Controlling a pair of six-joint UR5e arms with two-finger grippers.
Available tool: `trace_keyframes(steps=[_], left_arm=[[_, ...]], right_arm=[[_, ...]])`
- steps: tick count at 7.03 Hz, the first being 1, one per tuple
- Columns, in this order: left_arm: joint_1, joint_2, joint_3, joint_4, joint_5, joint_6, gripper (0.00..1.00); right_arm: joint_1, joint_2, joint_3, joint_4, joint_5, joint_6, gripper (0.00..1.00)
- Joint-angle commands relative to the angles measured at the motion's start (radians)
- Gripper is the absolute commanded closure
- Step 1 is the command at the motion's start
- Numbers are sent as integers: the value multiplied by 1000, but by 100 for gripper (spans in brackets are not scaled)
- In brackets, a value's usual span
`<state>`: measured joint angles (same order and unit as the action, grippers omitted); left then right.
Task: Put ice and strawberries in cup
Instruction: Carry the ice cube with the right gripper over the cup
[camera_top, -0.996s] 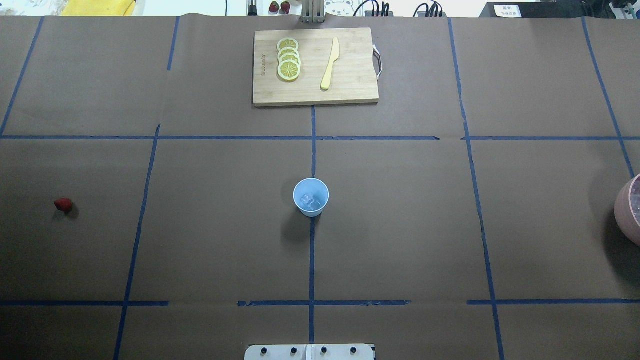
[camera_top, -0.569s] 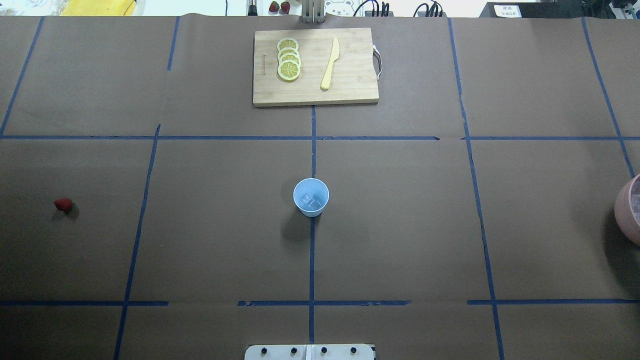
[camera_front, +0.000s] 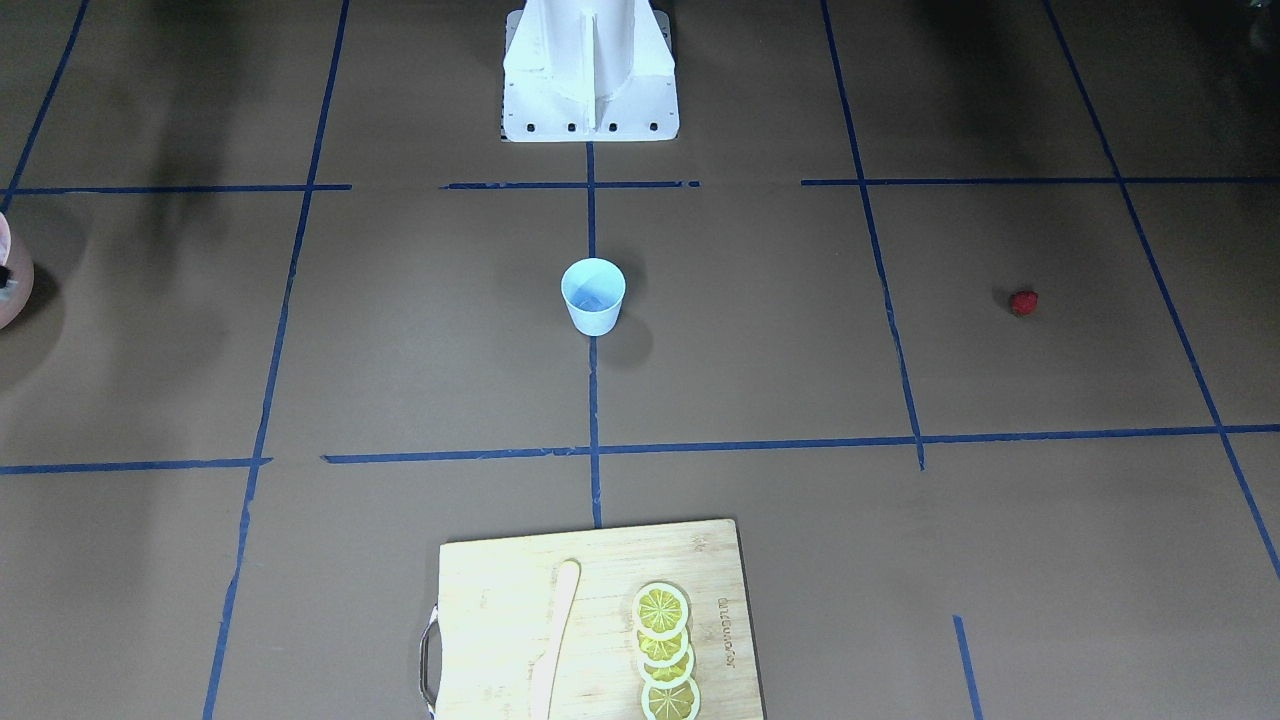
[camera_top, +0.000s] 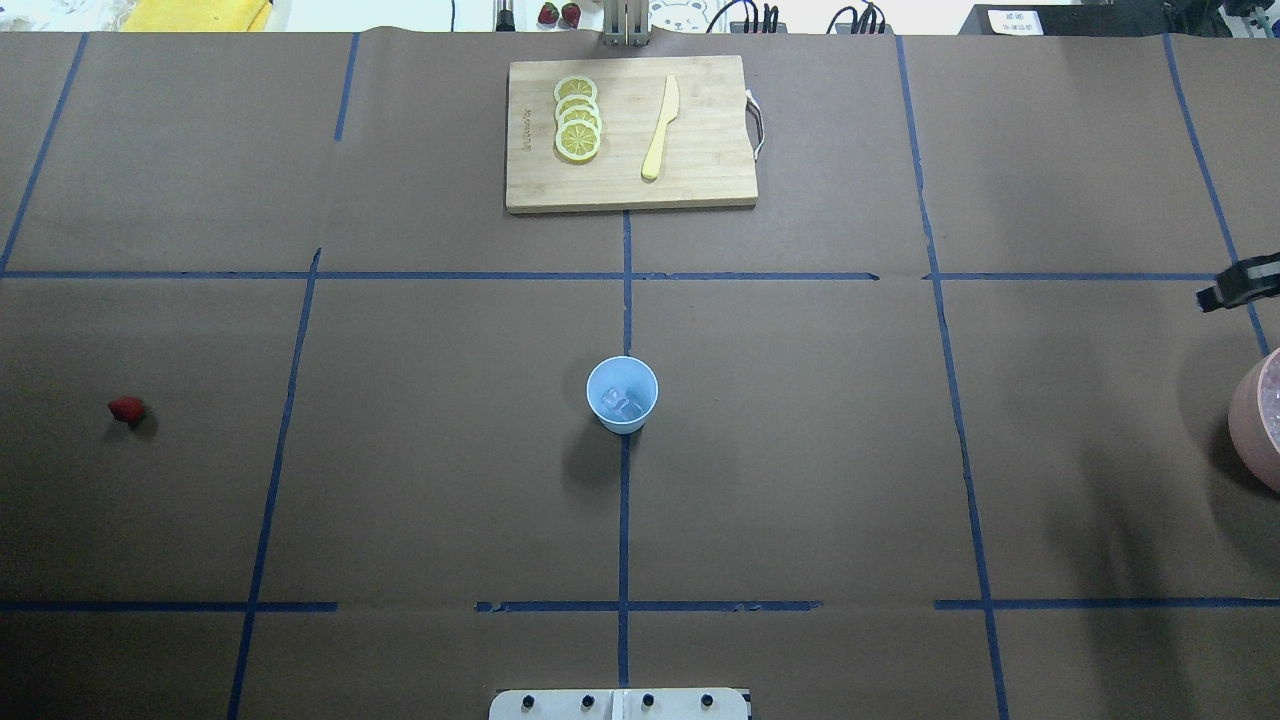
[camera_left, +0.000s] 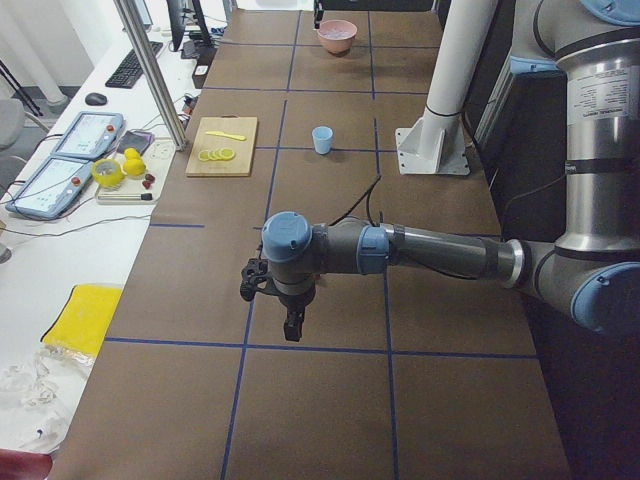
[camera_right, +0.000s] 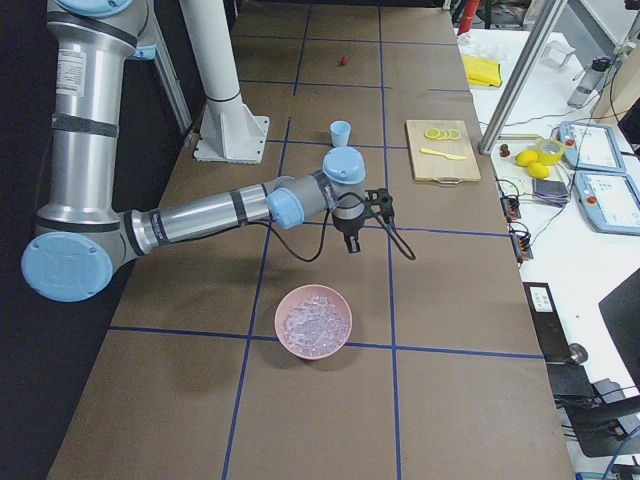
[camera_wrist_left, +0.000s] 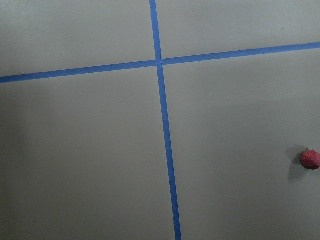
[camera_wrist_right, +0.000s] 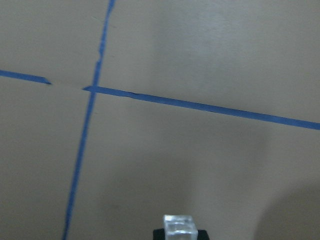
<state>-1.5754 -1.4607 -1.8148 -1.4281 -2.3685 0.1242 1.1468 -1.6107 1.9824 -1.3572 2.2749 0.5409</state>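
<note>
Now the right claw (camera_right: 351, 244) pinches an ice cube (camera_wrist_right: 180, 227) near the surface's (camera_top: 800, 480) right end; the cup (camera_top: 622, 394) stands well off to its left, mid-surface. Whether the left claw (camera_left: 291, 327) is open cannot be told.

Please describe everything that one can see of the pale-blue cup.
The cup is small, pale blue and tapered, its round rim wider than its base; it looks like smooth plastic. It stands upright near the middle of the table, on the brown paper, right over a blue tape line. Its mouth is open, and some clear ice lies at its bottom. Nothing else touches it, and no jaws are near it.
</note>
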Motion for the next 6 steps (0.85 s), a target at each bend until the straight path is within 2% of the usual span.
trace_keyframes(steps=[1,2,3,4,6], left_arm=[[0,-3,2,0,2,0,0],[0,-3,2,0,2,0,0],[0,-3,2,0,2,0,0],[0,-3,2,0,2,0,0],[3,-3,3,0,2,0,0]], right_arm=[[-251,185,4,-5,-140,341,100],[-372,268,1,-32,-220,481,100],[-488,416,-13,-180,-324,569,100],[-575,596,-69,-344,-436,652,100],[-640,809,-219,-362,-469,796,100]])
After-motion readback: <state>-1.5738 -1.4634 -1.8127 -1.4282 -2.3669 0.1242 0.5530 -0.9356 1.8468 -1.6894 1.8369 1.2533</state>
